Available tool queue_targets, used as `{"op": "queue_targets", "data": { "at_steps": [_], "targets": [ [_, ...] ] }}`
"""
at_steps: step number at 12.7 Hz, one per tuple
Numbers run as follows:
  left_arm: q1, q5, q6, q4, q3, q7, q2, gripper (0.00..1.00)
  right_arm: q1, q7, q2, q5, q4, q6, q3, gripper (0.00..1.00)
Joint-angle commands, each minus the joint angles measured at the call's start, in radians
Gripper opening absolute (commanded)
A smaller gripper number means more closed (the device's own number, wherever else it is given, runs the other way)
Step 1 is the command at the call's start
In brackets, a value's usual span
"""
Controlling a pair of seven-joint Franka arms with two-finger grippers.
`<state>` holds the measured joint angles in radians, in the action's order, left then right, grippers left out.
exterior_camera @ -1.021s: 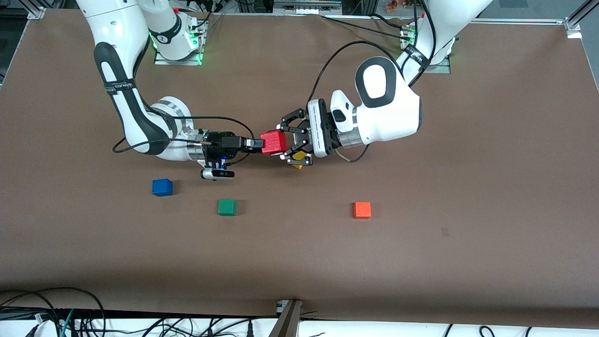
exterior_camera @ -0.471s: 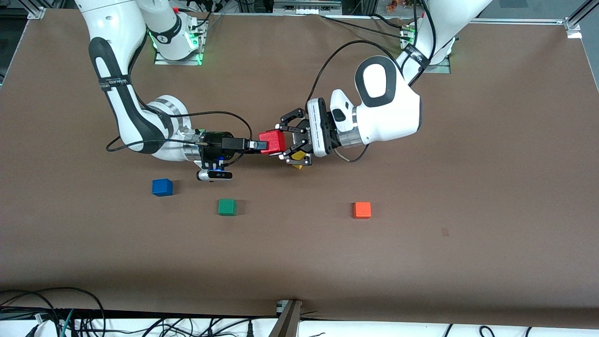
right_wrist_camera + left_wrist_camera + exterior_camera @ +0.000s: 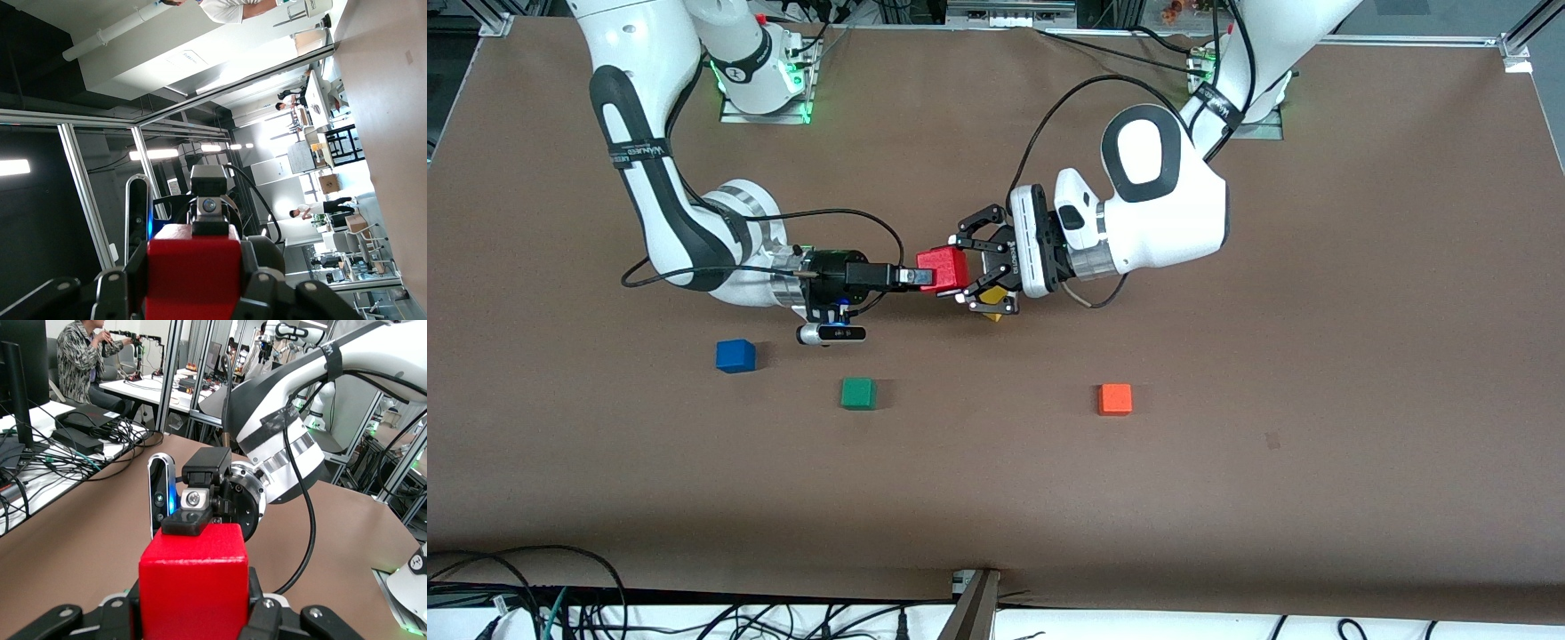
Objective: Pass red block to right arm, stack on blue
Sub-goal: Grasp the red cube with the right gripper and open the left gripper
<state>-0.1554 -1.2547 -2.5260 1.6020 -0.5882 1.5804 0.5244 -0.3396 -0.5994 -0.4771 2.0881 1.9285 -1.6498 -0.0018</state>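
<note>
The red block [image 3: 944, 268] hangs in the air over the middle of the table, held from both ends. My left gripper [image 3: 971, 271], with its black scissor linkage, is shut on it; in the left wrist view the red block [image 3: 193, 587] fills the space between my jaws. My right gripper [image 3: 925, 277] is shut on the block's other end, and one of its slim black fingers [image 3: 188, 522] presses on the block's top face. The blue cube [image 3: 735, 356] sits on the table toward the right arm's end, nearer the front camera than the right hand. The red block [image 3: 193, 280] also shows in the right wrist view.
A green cube [image 3: 858, 393] lies beside the blue one, toward the table's middle. An orange cube [image 3: 1115, 399] lies toward the left arm's end. A yellow cube [image 3: 991, 313] peeks out under the left gripper. Cables hang along the table's front edge [image 3: 996, 591].
My right gripper's fingers have closed onto the red block. The right arm has shifted slightly toward its own end of the table. The left gripper has stayed shut on the block, almost still.
</note>
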Motion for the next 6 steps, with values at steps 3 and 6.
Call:
{"op": "queue_targets", "data": {
  "at_steps": [3, 6],
  "targets": [
    [-0.010, -0.037, -0.002, -0.016, 0.002, 0.017, 0.008, 1.00, 0.011, 0.116, 0.015, -0.090, -0.074, -0.001, -0.104, 0.00],
    [0.002, -0.037, 0.009, -0.001, 0.002, -0.054, -0.012, 1.00, 0.013, 0.165, 0.014, -0.270, -0.117, 0.100, -0.232, 0.00]
  ]
}}
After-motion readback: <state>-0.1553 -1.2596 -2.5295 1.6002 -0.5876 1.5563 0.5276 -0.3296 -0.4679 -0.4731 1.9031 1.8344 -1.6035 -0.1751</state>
